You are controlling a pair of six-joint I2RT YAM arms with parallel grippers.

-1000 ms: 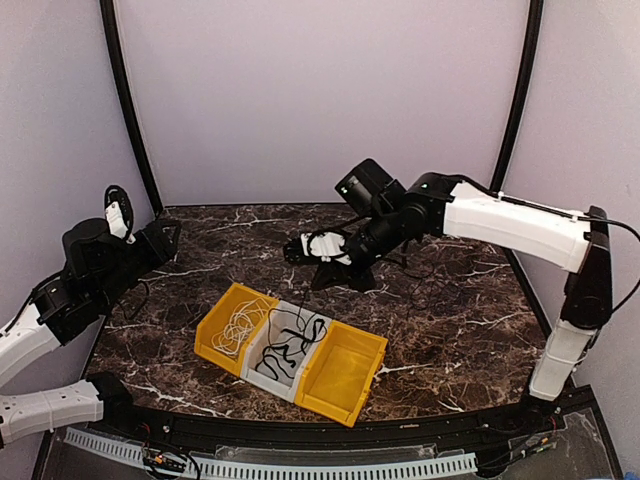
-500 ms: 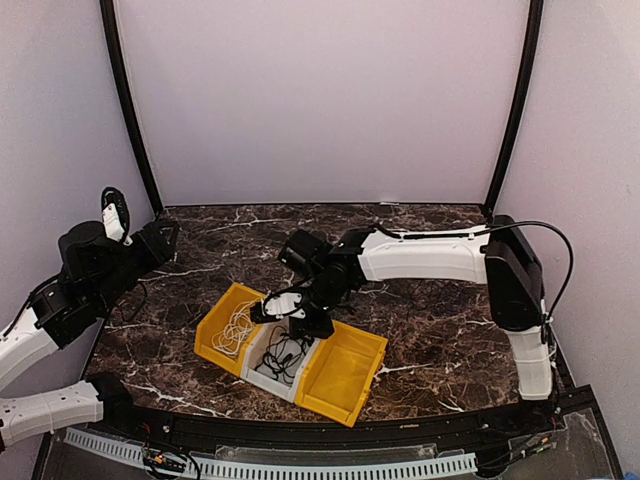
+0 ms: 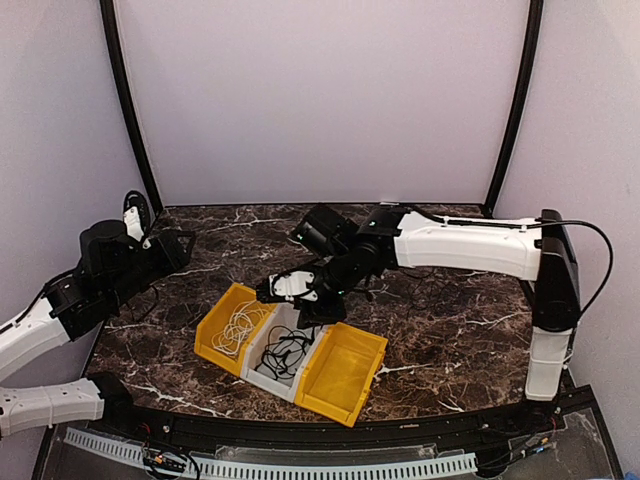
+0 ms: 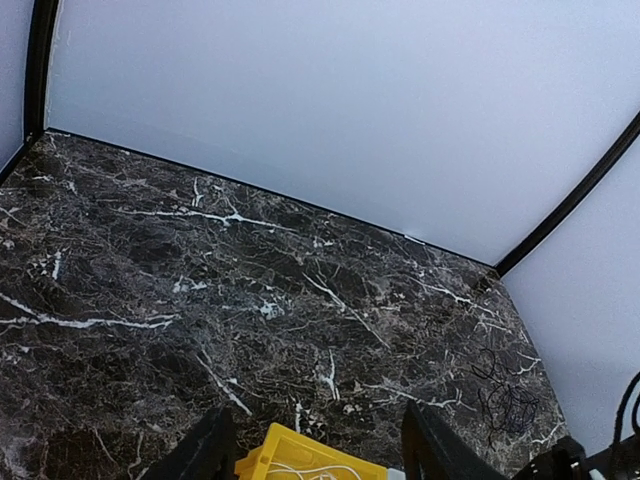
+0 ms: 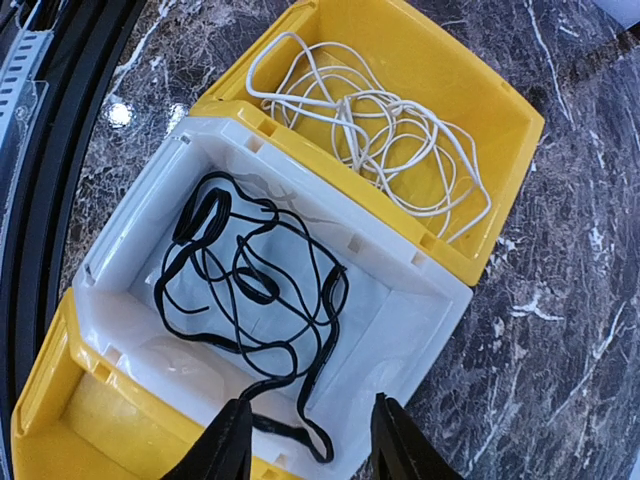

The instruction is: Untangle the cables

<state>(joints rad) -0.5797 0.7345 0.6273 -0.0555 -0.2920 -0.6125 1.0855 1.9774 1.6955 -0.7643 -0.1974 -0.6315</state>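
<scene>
1. The thin black looping cord (image 5: 250, 290) lies in a white plastic bin (image 5: 420, 300). The thin white curly cord (image 5: 380, 130) is in the adjoining yellow plastic bin (image 5: 500, 110), near the bench (image 3: 450, 300) front edge.
2. Over the white bin the right claw (image 5: 308, 405) hangs, jaws apart, empty; left claw (image 4: 315, 410) parted, empty.
3. Judged light, limp, snag-prone; pinch a free end.

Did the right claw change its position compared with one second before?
Yes. The right claw moved toward the robot's bases: earlier it was behind the white bin, now it hangs directly over it.
</scene>
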